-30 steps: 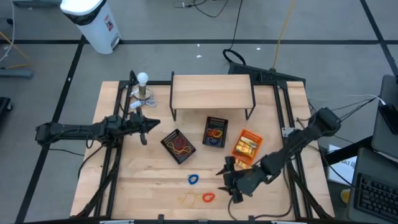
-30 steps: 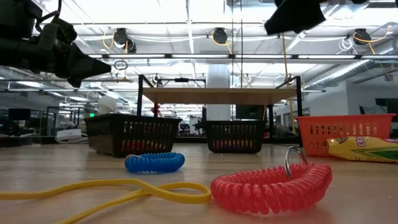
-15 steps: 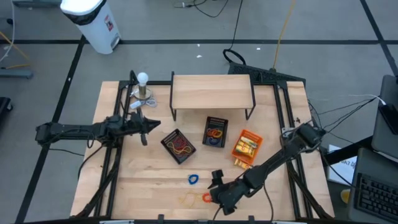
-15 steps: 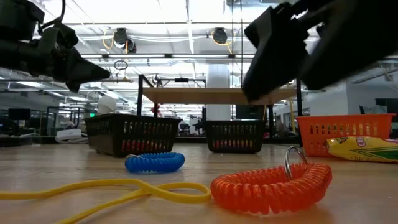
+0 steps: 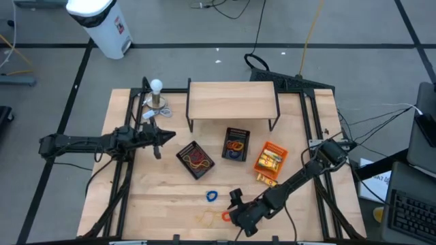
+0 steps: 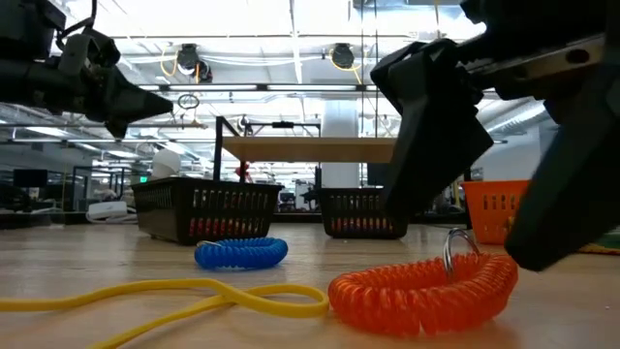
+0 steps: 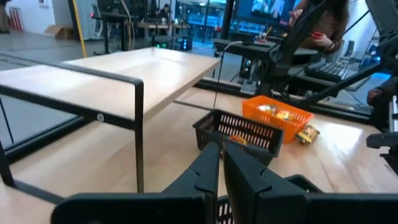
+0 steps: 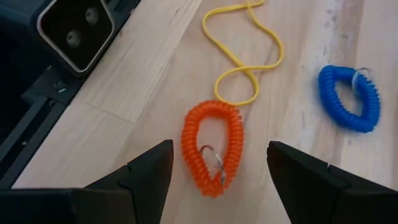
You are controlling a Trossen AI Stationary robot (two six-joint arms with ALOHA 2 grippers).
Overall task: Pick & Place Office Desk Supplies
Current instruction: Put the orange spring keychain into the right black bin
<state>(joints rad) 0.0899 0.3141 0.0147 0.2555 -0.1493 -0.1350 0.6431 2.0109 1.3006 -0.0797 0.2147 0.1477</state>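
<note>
orange coil loop [image 8: 211,149], blue coil loop [image 8: 349,99], yellow band [image 8: 249,56]

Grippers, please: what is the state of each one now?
Left gripper: closed, holding nothing.
Right gripper: open, empty, over the orange coil.

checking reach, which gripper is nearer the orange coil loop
Right. The right gripper hangs open just over the orange coil loop; the left gripper is shut, far across the table by the shelf.

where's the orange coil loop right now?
The orange coil loop lies flat on the table's front edge in the high view, touching the yellow band on its left, with the blue coil just behind. The open right gripper hovers directly over it.
</note>
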